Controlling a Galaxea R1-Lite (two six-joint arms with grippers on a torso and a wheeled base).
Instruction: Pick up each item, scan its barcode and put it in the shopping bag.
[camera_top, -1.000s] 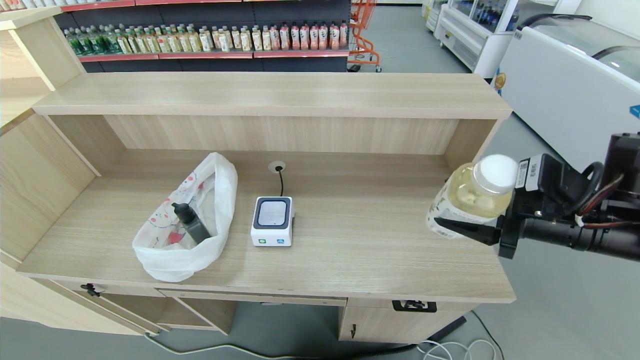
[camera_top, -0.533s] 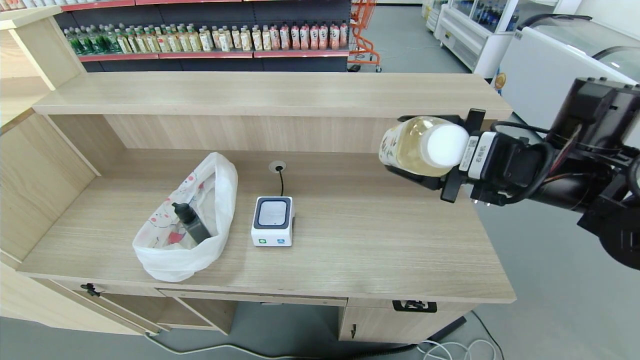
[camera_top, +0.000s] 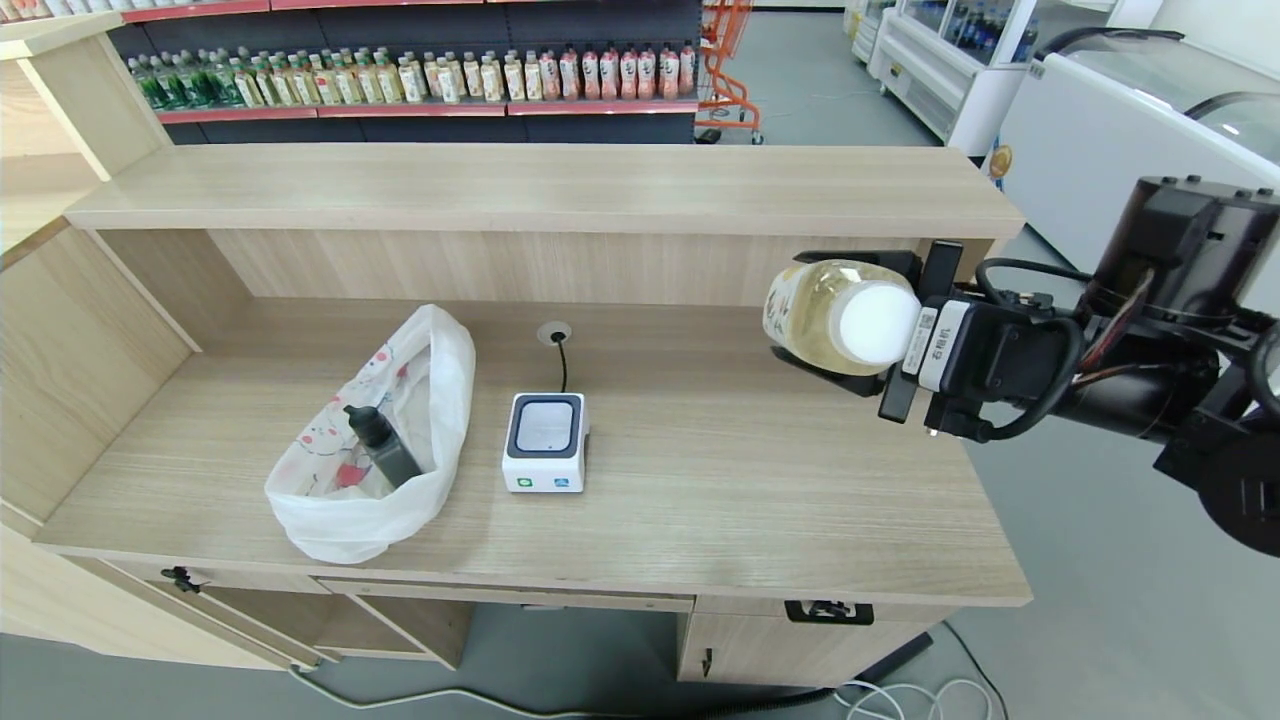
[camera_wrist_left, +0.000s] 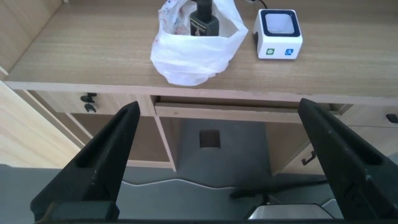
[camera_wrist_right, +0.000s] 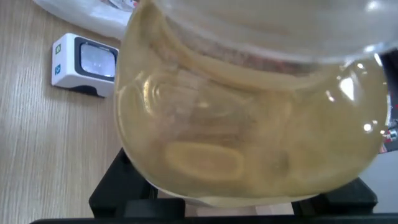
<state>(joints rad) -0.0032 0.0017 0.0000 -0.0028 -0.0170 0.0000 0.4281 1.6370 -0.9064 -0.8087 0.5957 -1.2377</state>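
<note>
My right gripper (camera_top: 845, 315) is shut on a clear bottle (camera_top: 825, 312) of pale yellow drink with a white cap, held on its side above the right end of the counter (camera_top: 760, 480). The same bottle (camera_wrist_right: 249, 118) looms close in the right wrist view. A white barcode scanner (camera_top: 544, 440) with a dark window sits mid-counter, also seen as the scanner (camera_wrist_right: 84, 65) and the scanner (camera_wrist_left: 280, 34). Left of it lies the white shopping bag (camera_top: 372, 450), open, with a dark bottle (camera_top: 382, 446) inside. My left gripper (camera_wrist_left: 224, 162) hangs open in front of the counter.
A raised wooden ledge (camera_top: 540, 190) and a side wall enclose the counter's back and left end. The scanner's cable (camera_top: 560, 362) runs to a grommet behind it. Shelves of drinks (camera_top: 420, 75) and white freezers (camera_top: 1130, 150) stand farther off.
My right arm has lifted the bottle from the counter's right edge up and inward, turning it so the cap faces the camera. In the last half second it sank slightly.
</note>
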